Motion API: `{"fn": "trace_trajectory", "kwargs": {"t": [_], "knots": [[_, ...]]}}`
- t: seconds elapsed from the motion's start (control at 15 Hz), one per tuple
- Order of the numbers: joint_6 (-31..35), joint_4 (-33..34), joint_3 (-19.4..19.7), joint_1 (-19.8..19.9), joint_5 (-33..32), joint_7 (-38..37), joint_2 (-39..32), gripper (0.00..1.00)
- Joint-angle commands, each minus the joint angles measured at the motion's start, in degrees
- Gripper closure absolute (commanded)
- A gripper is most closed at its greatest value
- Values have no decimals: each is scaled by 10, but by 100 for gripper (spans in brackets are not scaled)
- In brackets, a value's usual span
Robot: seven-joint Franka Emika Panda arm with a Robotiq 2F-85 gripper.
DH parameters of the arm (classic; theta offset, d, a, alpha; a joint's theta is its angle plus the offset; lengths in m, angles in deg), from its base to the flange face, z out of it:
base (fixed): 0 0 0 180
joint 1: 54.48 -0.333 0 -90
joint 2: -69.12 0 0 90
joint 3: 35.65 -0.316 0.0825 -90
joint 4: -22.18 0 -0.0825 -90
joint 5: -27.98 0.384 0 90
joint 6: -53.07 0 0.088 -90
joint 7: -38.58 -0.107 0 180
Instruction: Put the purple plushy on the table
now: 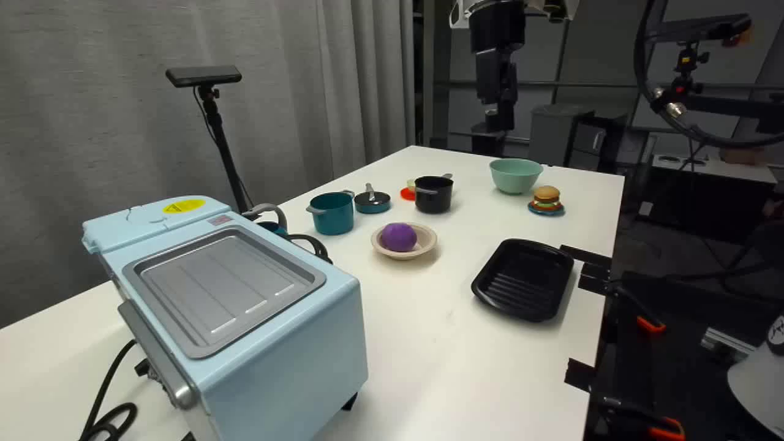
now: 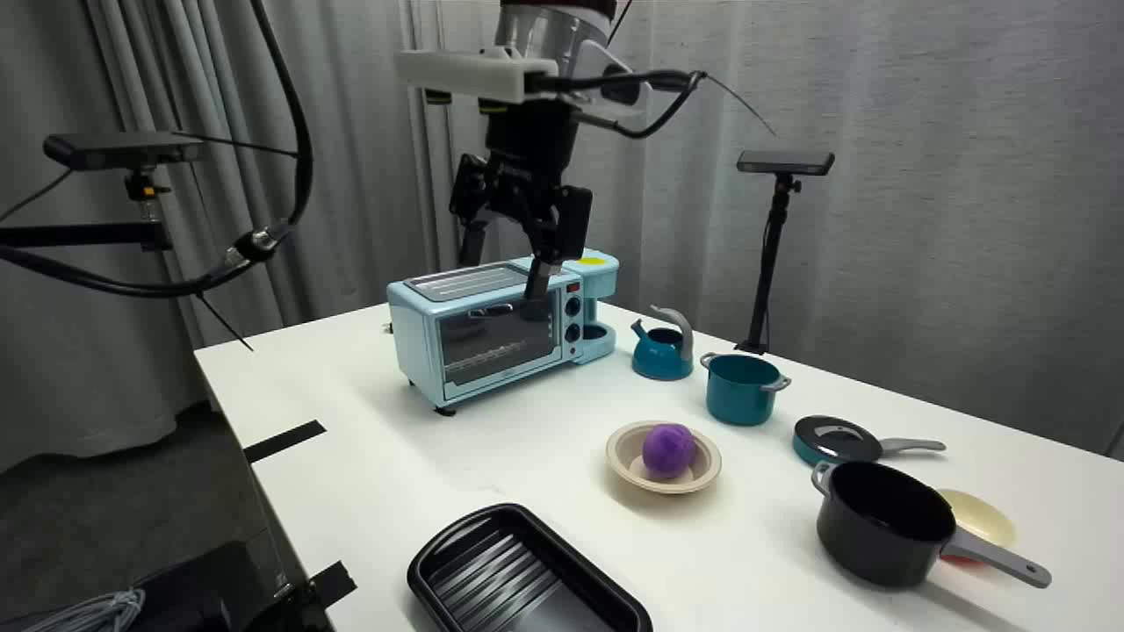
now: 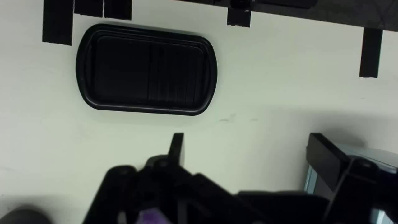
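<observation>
The purple plushy [image 1: 399, 237] is a round lump lying in a small cream bowl [image 1: 422, 250]. Plushy [image 2: 668, 450] and bowl [image 2: 625, 465] show in both exterior views. In the wrist view a bit of the plushy [image 3: 152, 217] shows at the bottom edge, mostly hidden by the gripper. The white table [image 1: 441, 367] bears the bowl. It also shows in the wrist view [image 3: 273, 87]. My gripper [image 2: 503, 270] hangs well above the table, apart from the plushy. In the wrist view its fingers [image 3: 247, 137] are wide apart with nothing between them.
A black tray [image 2: 527, 570] lies near the table edge. A light-blue toaster oven [image 2: 500, 333], teal kettle [image 2: 660, 355], teal pot [image 2: 742, 391], lidded pan [image 2: 834, 439] and black pot [image 2: 882, 527] stand around the bowl. A green bowl [image 1: 516, 176] and burger toy [image 1: 546, 199] are farther off.
</observation>
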Motion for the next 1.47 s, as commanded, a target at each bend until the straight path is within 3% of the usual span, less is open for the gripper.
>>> {"fn": "trace_trajectory", "kwargs": {"t": [0.0, 0.8, 1.07, 1.4], "knots": [[-1, 1, -9, 10, 2, 2, -2, 0], [0, 21, -7, 10, 2, 9, -19, 0], [23, 80, -9, 10, -16, 17, -81, 0], [93, 170, -18, 12, -47, 24, -214, 0]]}}
